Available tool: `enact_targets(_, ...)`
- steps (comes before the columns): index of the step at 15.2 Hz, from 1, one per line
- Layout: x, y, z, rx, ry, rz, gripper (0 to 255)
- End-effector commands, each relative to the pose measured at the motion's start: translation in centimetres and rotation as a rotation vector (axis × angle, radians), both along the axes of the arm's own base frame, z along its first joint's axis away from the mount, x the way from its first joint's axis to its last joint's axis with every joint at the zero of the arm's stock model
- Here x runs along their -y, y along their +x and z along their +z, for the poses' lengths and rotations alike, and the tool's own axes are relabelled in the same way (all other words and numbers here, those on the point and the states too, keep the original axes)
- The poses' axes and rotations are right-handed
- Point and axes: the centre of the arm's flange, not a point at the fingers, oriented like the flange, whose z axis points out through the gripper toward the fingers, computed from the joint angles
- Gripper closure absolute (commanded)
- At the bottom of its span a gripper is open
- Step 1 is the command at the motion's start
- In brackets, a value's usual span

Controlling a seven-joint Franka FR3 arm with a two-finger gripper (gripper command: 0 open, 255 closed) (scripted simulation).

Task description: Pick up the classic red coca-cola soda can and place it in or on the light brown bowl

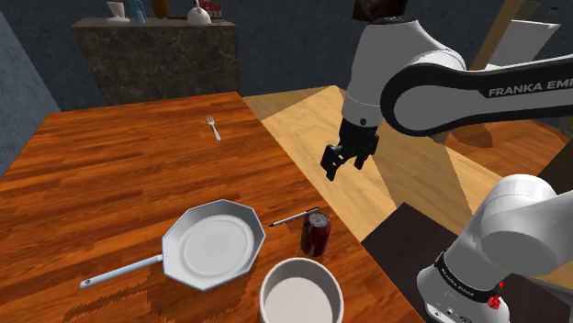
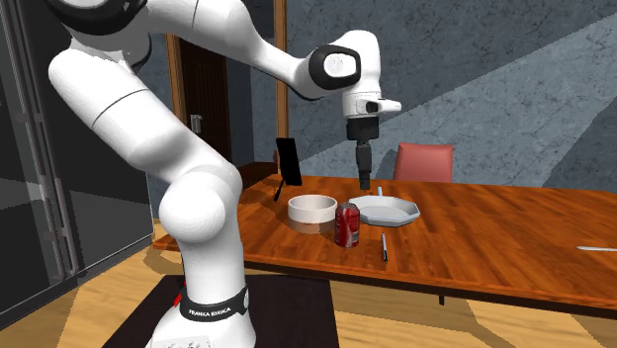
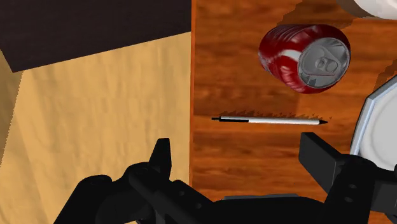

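The gripper (image 1: 340, 168) is seen hovering well above the table (image 1: 110, 165), its two black fingers spread apart with nothing between them. The red can (image 1: 315, 233) is found upright on the wood, at about 7 o'clock from the gripper in the shoulder view and near the table's edge. The step in hand is judged to be the approach. The hand should be carried over the can's silver top (image 3: 304, 57) and lowered straight, so that the body is clasped at mid-height with one finger on each side. A pen (image 1: 294, 217) lies just beside the can at 11 o'clock, and the white pan (image 1: 216, 246) is set at 9 o'clock, so the fingers are best aligned to miss both. The bowl (image 1: 266, 294) is placed just beside the can at 6 o'clock, and only a short lift and carry would be needed. At 3 o'clock the table ends and the floor drops away, so a nudge that way could send the can over. Open room is offered above, and a fork (image 1: 213, 128) lies well apart at 11 o'clock
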Motion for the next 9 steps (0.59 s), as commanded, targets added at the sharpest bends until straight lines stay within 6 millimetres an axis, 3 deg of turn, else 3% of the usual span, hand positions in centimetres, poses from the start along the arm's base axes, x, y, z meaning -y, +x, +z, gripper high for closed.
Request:
enact_targets(1, -2.4, -0.1, -1.4, -0.005, 0.001, -0.008, 0)
enact_targets(9, -9.9, -0.1, -7.4, -0.029, 0.003, -0.031, 0)
